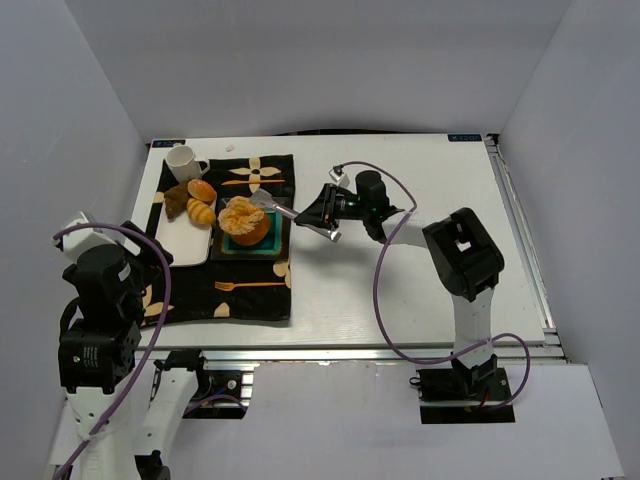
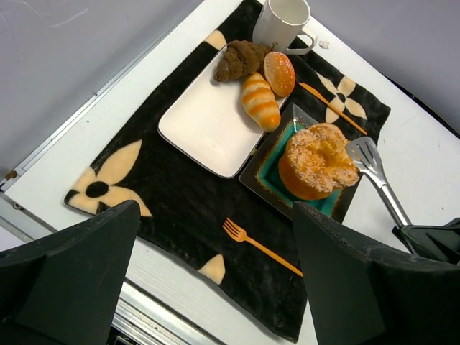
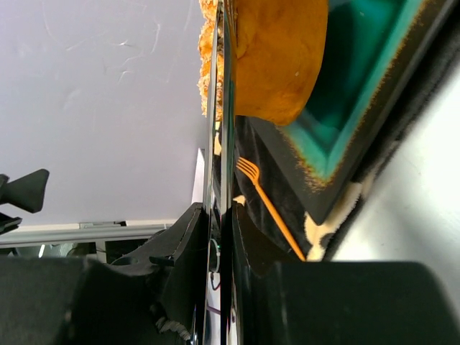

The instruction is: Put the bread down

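Note:
The bread (image 1: 244, 222), a large orange-tan bun with a pale crumbly top, is held in tongs just over a teal square plate (image 1: 262, 247). It also shows in the left wrist view (image 2: 316, 162) and the right wrist view (image 3: 277, 57). My right gripper (image 1: 322, 212) is shut on metal tongs (image 1: 272, 203), whose slotted head (image 2: 366, 154) lies against the bun's upper right side. In the right wrist view the tongs' blades (image 3: 221, 108) run between my fingers (image 3: 187, 237), pressed together. My left gripper (image 2: 215, 212) is open and empty, above the mat's near left part (image 1: 140, 262).
A white rectangular plate (image 2: 201, 126) holds a striped croissant (image 2: 260, 100), a dark roll (image 2: 241, 59) and a small bun (image 2: 279, 72). A white mug (image 2: 284, 25) stands behind them. An orange fork (image 2: 262, 246) and knife (image 2: 330, 108) lie on the black mat (image 1: 250, 300).

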